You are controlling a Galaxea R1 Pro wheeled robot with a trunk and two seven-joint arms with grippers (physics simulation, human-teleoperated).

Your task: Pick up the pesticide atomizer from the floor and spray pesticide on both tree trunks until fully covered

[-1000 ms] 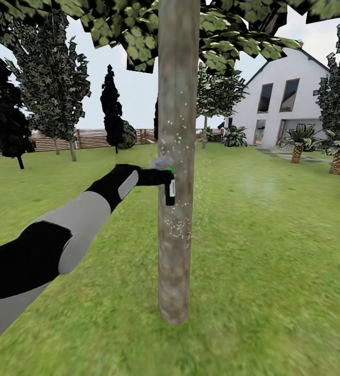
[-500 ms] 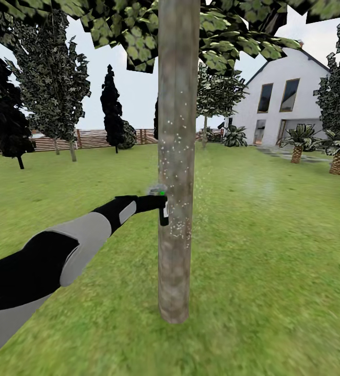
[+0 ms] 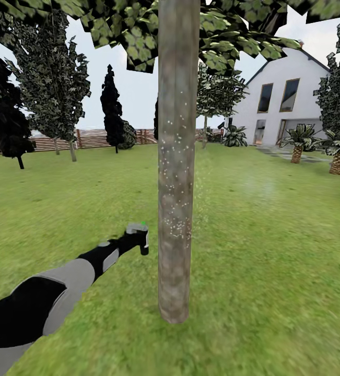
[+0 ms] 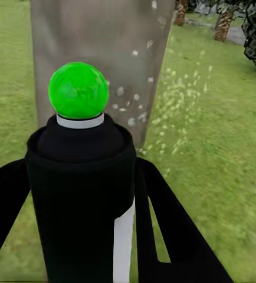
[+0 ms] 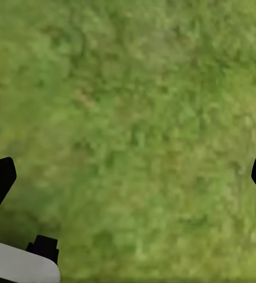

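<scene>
At the left of the head view, the pesticide atomizer [image 3: 140, 236] is held in the left gripper [image 3: 134, 241], low down and just beside the tree trunk [image 3: 176, 209], apart from the bark. In the left wrist view the dark bottle [image 4: 84, 194] is clamped between the two black fingers [image 4: 163, 230], its green dot [image 4: 78, 90] uppermost and the trunk [image 4: 98, 53] straight ahead.

On the trunk, pesticide [image 3: 176, 227] is seen as white specks across the middle band; more specks hang in the air past its far side. The foot of the trunk looks bare, so coverage is judged incomplete.

For the lower stretch to be done well, the nozzle should be kept squared to the bark and near without touching, and the pass taken down slowly so that no bare ring is left. Spray drifting beyond the trunk is wasted; aim is better held at its centre line. The hidden faces may also need a pass.

To the right, the right gripper [image 5: 128, 171] is pointed at the lawn [image 5: 134, 106], fingers spread wide with nothing between them.
</scene>
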